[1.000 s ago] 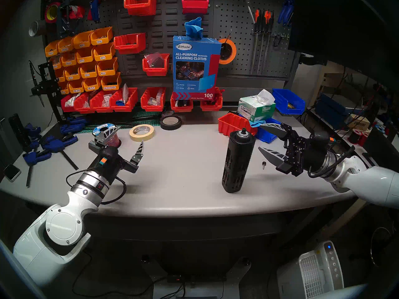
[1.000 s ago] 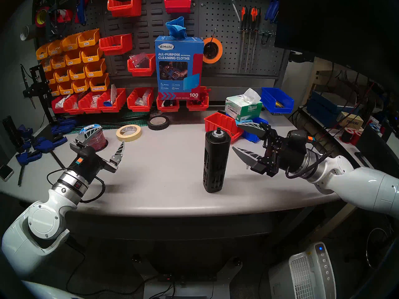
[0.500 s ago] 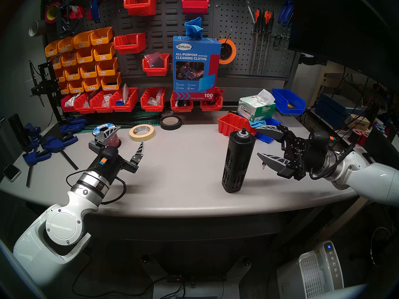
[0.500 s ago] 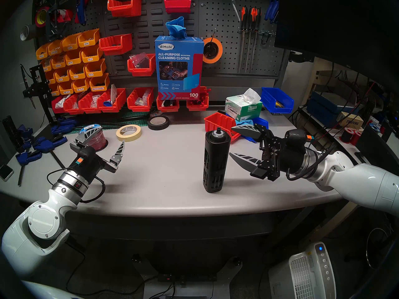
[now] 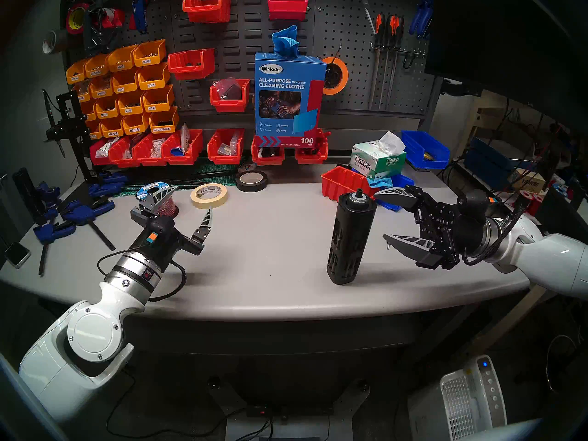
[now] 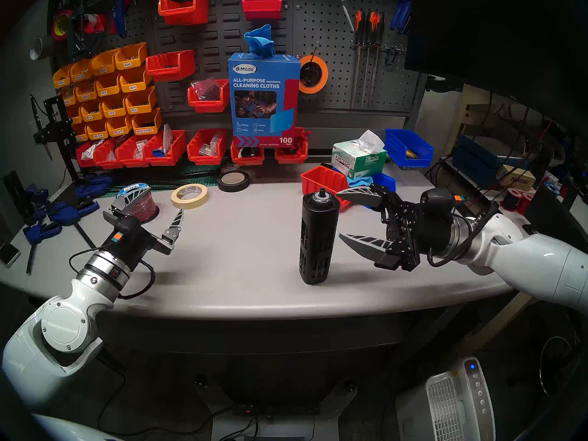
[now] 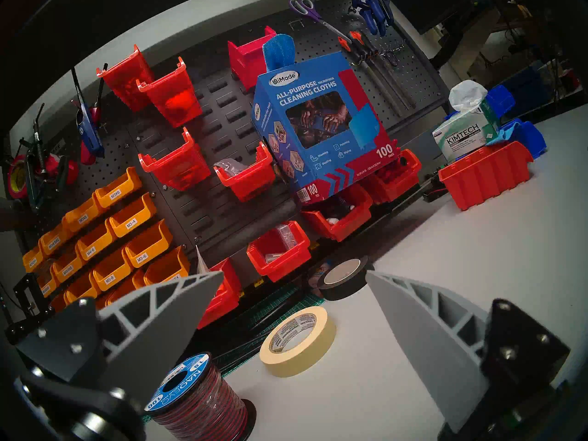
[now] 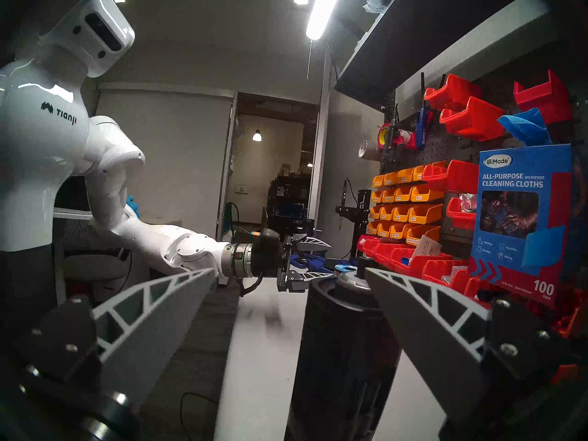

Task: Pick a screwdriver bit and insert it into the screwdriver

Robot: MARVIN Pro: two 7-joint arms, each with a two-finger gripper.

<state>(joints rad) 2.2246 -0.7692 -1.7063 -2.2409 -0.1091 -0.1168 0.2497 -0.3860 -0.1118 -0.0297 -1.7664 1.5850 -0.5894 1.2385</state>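
The right tool (image 5: 380,216) is hanging wide open and empty just beside the screwdriver (image 5: 350,236), its two fingers now just to the right of the upper body; a second ago it sat a little further off and was angled differently. So it is lining up on the column rather than fetching anything. The screwdriver is standing upright on the worktop (image 5: 270,255), a little right of centre, its top socket showing a small dark stub. I am not seeing a loose bit anywhere for certain; only a small pin (image 5: 388,246) is peeking out under the lower finger. The left tool (image 5: 191,198) is waiting open and empty, unmoved, near the tape rolls (image 5: 209,195).
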